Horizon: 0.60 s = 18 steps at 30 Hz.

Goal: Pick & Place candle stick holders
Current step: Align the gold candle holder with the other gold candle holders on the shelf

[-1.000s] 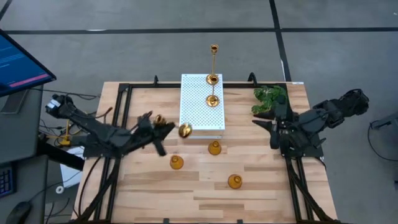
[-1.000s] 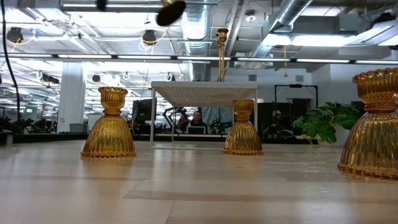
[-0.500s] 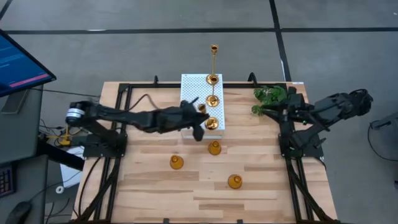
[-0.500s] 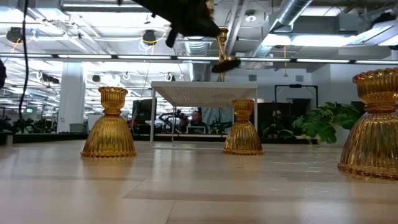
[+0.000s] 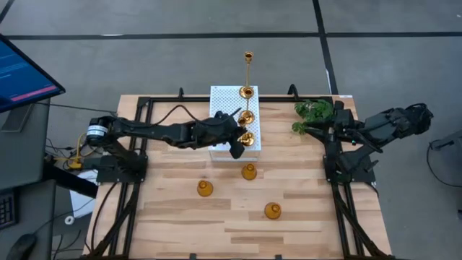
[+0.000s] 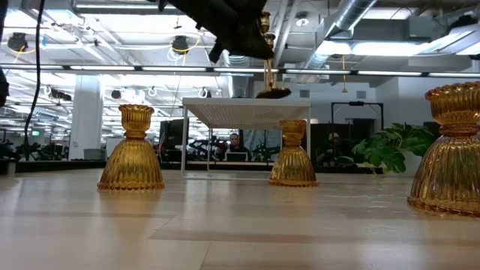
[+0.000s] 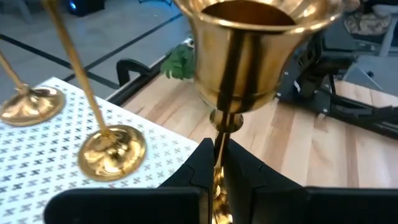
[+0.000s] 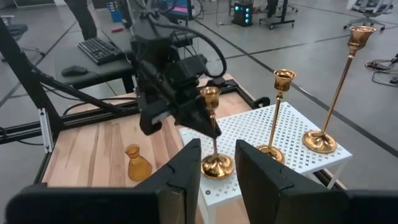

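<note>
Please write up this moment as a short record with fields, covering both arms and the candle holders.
left tool: shut on the stem of a short gold candlestick over the white perforated box
candlestick base: at or just above the box top; contact unclear
on box: two taller gold candlesticks
on table: three squat amber holders
right tool: idle at the table's right edge beside the plant, holding nothing

Gold candle stick holders point(image 5: 249, 172); white perforated box point(image 5: 224, 123); green plant point(image 5: 312, 112).
</note>
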Available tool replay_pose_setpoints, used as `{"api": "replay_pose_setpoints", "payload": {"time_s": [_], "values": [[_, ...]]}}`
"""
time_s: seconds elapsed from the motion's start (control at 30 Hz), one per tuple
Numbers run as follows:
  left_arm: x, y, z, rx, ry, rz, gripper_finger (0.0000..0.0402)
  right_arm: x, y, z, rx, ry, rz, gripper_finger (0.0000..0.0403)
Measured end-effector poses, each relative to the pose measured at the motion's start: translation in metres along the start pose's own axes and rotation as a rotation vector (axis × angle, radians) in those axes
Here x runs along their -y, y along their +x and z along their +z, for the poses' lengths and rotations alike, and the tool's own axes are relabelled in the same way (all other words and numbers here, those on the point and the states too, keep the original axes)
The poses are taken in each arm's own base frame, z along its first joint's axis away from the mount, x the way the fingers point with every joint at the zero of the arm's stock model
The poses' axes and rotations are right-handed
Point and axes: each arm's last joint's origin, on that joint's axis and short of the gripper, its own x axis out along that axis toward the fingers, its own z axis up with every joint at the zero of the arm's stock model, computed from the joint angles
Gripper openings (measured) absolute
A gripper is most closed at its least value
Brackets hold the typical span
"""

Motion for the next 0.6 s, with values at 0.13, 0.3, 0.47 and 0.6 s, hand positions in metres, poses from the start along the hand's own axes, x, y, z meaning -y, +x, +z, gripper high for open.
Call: {"api": "replay_pose_setpoints", "payload": {"time_s": [0.13, 0.3, 0.47, 0.6], "values": [[0.004, 0.009, 0.002, -0.006, 0.013, -0.002, 0.0019, 0.0, 0.0, 0.0, 0.0, -0.001, 0.0, 0.0091], [0.005, 0.01, 0.008, -0.037, 0.043, 0.005, 0.0019, 0.0, 0.0, 0.0, 0.0, -0.001, 0.0, 0.0091], [0.002, 0.01, 0.01, -0.048, 0.033, -0.004, 0.0019, 0.0, 0.0, 0.0, 0.001, -0.003, 0.0, 0.0091], [0.003, 0.011, 0.007, -0.069, 0.039, -0.008, 0.0019, 0.0, 0.0, 0.0, 0.001, -0.003, 0.0, 0.0091]]}}
